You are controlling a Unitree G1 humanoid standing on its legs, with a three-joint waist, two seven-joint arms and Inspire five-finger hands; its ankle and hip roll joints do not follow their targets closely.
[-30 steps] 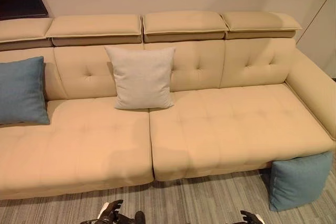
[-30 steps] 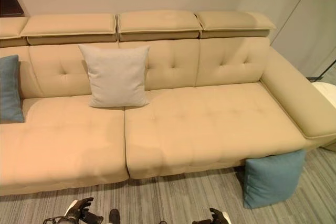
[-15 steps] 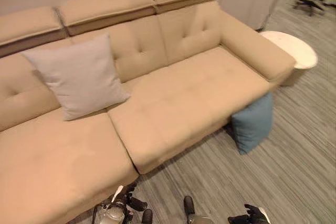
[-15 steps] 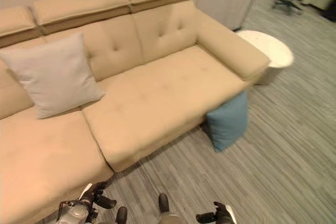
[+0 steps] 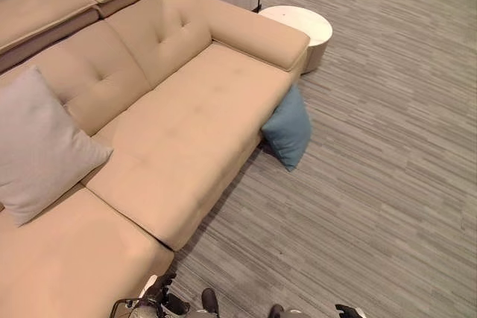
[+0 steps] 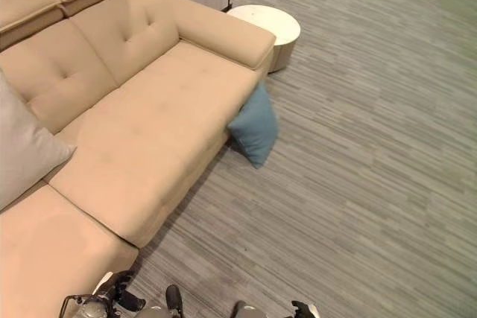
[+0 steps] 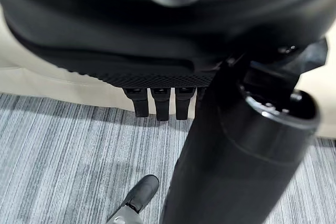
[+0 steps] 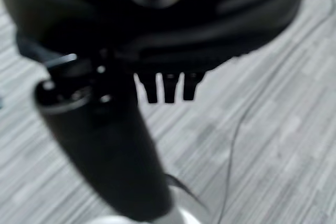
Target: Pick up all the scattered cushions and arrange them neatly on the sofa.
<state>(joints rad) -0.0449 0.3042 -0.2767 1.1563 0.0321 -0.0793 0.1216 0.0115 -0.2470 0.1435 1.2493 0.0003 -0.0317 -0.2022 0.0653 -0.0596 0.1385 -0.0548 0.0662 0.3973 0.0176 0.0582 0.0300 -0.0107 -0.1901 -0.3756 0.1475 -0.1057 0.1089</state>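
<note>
While you look down over the beige sofa [image 5: 186,124], you see a blue cushion [image 5: 289,130] standing on the grey striped floor [image 5: 387,169], leaning against the sofa's front under its armrest. A pale grey cushion [image 5: 37,147] is propped against the backrest on the seat. A round white side table [image 5: 302,27] stands just beyond the armrest. Your left robot hand [image 7: 163,103] and right robot hand [image 8: 168,87] hang low with straight fingers, holding nothing.

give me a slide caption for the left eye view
Blue cushion on the floor against the sofa; grey cushion on the seat.
</note>
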